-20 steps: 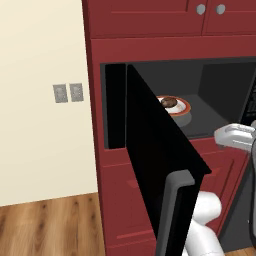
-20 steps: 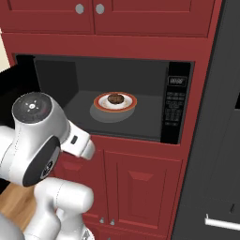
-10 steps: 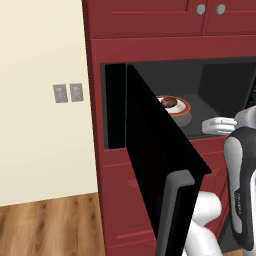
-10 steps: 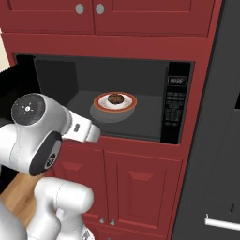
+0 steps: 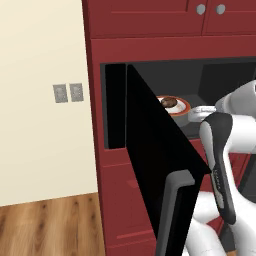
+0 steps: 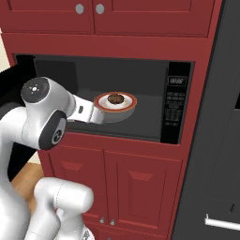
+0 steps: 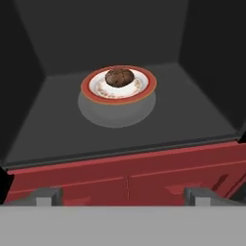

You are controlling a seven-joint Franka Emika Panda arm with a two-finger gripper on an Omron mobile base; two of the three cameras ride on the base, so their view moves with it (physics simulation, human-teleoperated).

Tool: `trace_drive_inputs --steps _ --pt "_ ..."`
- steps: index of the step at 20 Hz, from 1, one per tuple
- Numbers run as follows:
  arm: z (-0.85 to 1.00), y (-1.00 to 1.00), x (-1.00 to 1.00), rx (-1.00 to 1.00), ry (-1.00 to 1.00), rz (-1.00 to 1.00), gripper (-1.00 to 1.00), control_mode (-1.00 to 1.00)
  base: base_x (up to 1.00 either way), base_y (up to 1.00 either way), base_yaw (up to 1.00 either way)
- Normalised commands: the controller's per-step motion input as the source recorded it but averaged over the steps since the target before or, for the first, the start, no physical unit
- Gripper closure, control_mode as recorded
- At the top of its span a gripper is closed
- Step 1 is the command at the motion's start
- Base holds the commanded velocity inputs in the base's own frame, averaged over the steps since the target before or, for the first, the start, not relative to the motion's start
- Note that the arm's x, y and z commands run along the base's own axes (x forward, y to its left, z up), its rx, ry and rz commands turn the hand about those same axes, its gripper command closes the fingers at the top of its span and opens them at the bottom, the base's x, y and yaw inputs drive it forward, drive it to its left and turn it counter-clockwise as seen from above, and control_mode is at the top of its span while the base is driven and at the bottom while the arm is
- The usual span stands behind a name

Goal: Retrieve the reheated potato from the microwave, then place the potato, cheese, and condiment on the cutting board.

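The microwave (image 6: 176, 108) stands open, its black door (image 5: 150, 165) swung out to the left. Inside, the brown potato (image 7: 119, 77) lies on a red-rimmed plate (image 7: 144, 91) set on a grey bowl-like base. The potato (image 6: 115, 99) sits mid-cavity; it also shows past the door edge (image 5: 170, 102). My gripper (image 7: 123, 197) is open and empty, just outside the cavity's front lip, level with the plate and pointing at it. My hand (image 6: 96, 114) reaches in from the left, short of the plate. The cheese, condiment and cutting board are out of view.
Red cabinet doors (image 6: 136, 183) sit under the microwave and more above it (image 6: 89, 9). A tall black appliance (image 6: 220, 140) flanks the right side. The open door's grey handle (image 5: 172, 210) juts toward the base. A cream wall with switches (image 5: 67, 92) and wooden floor (image 5: 50, 225) lie left.
My arm has swung forward and the hand has moved toward the microwave opening, closer to the plate. The gripper stays open. The potato and plate have not moved.
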Motion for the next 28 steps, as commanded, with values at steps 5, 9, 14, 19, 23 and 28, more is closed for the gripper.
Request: trace_drive_inputs --steps 5,9,14,19,23,28 --pt "-0.01 0.01 0.54 -0.02 -0.06 -0.01 -1.00 -1.00 0.00 0.00 0.00" --pt "-0.07 0.00 0.60 -0.01 -0.02 -0.01 -1.00 -1.00 0.00 0.00 0.00" --pt "-0.10 0.07 0.53 -0.06 -0.03 -0.02 -1.00 -1.00 0.00 0.00 0.00" --pt "-0.09 0.07 0.45 -0.05 0.00 -0.03 -1.00 -1.00 0.00 0.00 0.00" --pt "-0.20 0.00 0.40 0.00 0.00 -0.04 -1.00 -1.00 0.00 0.00 0.00" --pt "-0.28 0.00 0.34 0.00 0.00 -0.02 -1.00 -1.00 0.00 0.00 0.00"
